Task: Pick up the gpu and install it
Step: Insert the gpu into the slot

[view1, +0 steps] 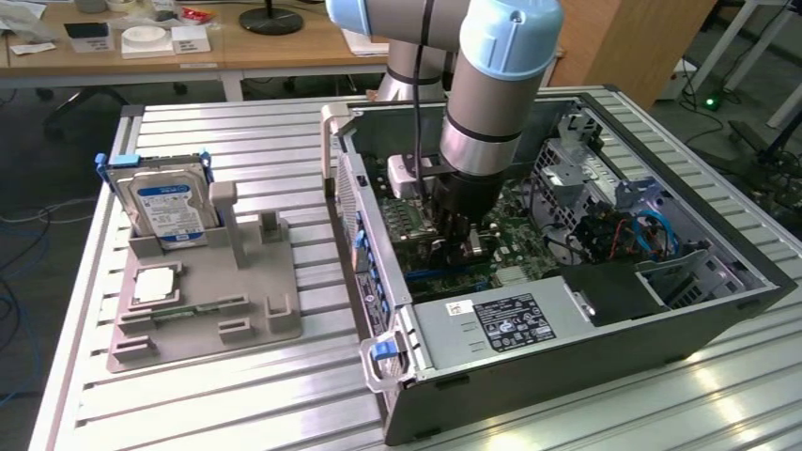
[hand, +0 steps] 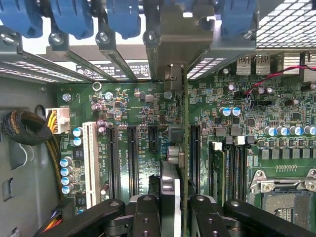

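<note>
My gripper [hand: 174, 213] is shut on the gpu [hand: 183, 148], a thin green card that the wrist view sees edge-on, with its black cooler block between the two black fingers [hand: 145, 217]. The card stands upright over the green motherboard [hand: 138, 106], between the black expansion slots [hand: 132, 158]. Its silver bracket end [hand: 172, 74] reaches toward the rear slot openings. I cannot tell whether it sits in a slot. In the exterior view the gripper [view1: 459, 246] is lowered into the open computer case [view1: 564, 362], close above the board.
Blue retaining clips [hand: 74, 17] line the rear slots. A sleeved cable bundle [hand: 24, 128] lies beside the board, and the CPU socket [hand: 291, 197] is on the other side. Outside the case, a grey fixture [view1: 201, 310] holds a silver hard drive [view1: 163, 207]. A power supply [view1: 501, 324] fills the case front.
</note>
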You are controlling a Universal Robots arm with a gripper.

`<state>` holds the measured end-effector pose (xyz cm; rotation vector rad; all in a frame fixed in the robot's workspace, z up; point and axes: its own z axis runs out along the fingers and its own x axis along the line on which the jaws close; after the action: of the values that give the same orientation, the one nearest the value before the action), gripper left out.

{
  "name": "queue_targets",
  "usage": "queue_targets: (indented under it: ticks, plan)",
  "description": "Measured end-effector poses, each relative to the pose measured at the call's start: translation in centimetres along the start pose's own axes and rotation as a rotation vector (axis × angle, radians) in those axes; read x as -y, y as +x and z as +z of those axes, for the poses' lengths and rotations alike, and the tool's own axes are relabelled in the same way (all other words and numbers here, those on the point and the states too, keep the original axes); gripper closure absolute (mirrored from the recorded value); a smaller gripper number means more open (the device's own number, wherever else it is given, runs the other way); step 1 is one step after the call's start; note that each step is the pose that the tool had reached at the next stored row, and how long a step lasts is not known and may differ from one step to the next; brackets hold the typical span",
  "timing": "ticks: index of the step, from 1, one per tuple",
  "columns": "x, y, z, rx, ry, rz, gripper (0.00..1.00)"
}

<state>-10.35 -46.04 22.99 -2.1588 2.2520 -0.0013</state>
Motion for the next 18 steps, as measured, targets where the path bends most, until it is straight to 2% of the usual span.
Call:
queue_targets:
  ticks: [8, 18]
  plan:
    - [0.0, -0.01, 0.0, 0.0004, -0.0003, -0.026, 0.72]
    - [0.0, -0.01, 0.0, 0.0004, -0.0005, -0.028, 0.72]
